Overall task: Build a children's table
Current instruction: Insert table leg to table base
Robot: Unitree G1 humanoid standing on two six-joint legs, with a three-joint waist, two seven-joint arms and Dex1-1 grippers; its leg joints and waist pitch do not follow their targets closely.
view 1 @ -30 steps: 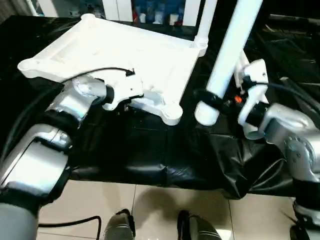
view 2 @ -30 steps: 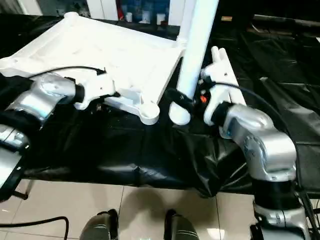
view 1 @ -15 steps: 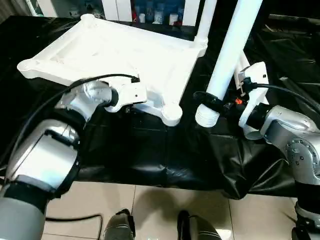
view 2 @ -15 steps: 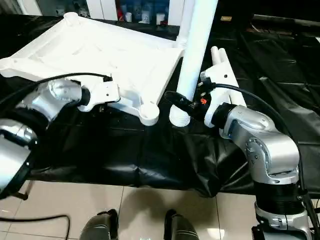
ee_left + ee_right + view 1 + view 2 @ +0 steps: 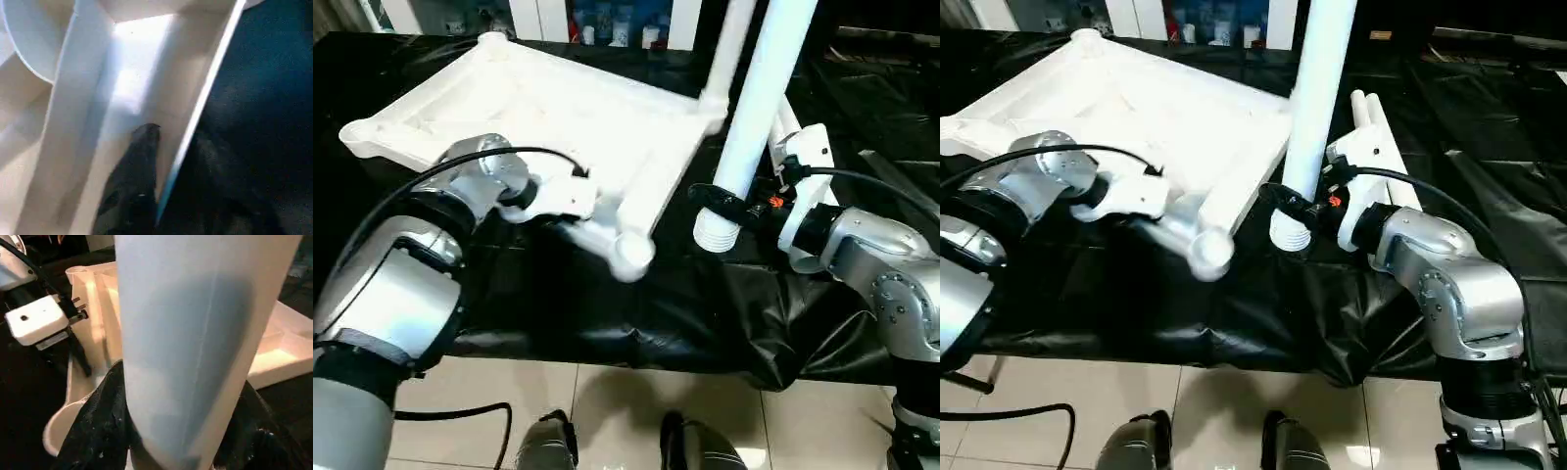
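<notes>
The white tabletop [image 5: 558, 108] lies underside up on the black-covered table. Its near corner socket [image 5: 631, 257] is raised and blurred. My left gripper [image 5: 566, 213] is closing on the tabletop's near rim beside that socket. In the left wrist view one black finger [image 5: 140, 161] lies inside the rim wall and the other is outside it. My right gripper [image 5: 722, 200] is shut on a white leg [image 5: 764, 88], held upright with its ribbed end [image 5: 715, 230] just above the sheet, right of the socket. A second leg [image 5: 732, 44] stands in the far right corner socket. Another leg [image 5: 1378, 116] lies behind my right hand.
A black plastic sheet [image 5: 607, 313] covers the work table and hangs creased over its front edge. Below it are pale floor tiles [image 5: 783, 421] and my feet [image 5: 548, 441]. White shelving with blue items [image 5: 607, 20] stands behind the table.
My left gripper is closing on the tabletop's near rim. The near corner socket has swung left and toward me. The right gripper with its leg has barely moved.
</notes>
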